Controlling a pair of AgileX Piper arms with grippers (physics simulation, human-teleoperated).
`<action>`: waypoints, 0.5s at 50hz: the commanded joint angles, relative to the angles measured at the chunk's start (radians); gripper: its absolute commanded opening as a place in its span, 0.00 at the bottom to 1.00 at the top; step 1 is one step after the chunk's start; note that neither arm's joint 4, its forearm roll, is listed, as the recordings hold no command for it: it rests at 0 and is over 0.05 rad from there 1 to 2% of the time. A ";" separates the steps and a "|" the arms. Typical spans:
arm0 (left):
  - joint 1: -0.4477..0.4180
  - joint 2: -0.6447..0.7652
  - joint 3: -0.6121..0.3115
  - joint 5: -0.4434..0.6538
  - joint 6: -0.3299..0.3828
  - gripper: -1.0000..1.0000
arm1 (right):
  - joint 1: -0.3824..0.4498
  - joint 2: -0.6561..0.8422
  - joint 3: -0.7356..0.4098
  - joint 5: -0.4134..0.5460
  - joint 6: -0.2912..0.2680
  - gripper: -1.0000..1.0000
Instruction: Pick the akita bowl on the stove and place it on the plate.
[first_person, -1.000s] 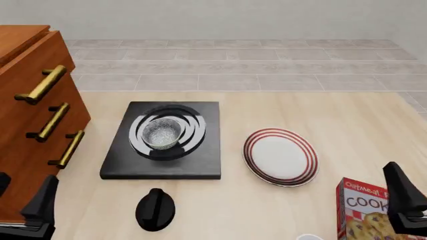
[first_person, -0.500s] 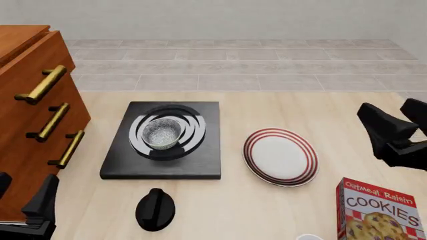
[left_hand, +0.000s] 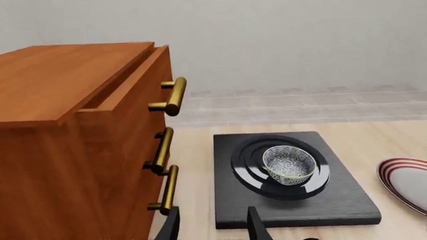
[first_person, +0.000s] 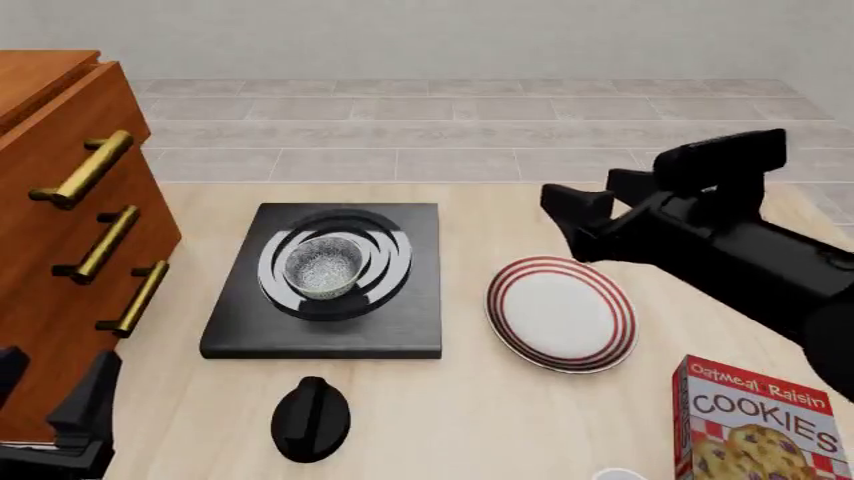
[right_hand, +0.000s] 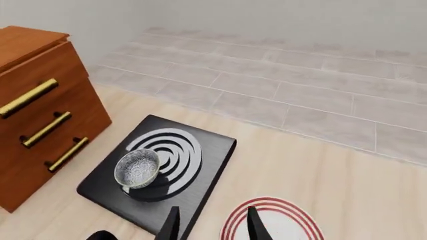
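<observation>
Speckled grey-white akita bowl (first_person: 324, 268), silver-ringed black stove (first_person: 324, 322), red-striped white plate (first_person: 561, 313)

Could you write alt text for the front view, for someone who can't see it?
A small speckled bowl sits on a black stove, left of a red-striped white plate. The right gripper, open, hangs above the plate's far edge. A wooden drawer cabinet, black knob and cookie box are nearby.
</observation>
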 joint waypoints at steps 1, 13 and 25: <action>0.001 0.038 0.000 -0.019 -0.024 1.00 | 0.075 0.151 -0.082 -0.051 0.048 1.00; -0.008 0.046 0.000 -0.025 -0.021 1.00 | 0.152 0.355 -0.209 -0.070 0.091 1.00; -0.008 0.014 0.000 -0.008 -0.038 1.00 | 0.195 0.516 -0.327 -0.087 0.150 1.00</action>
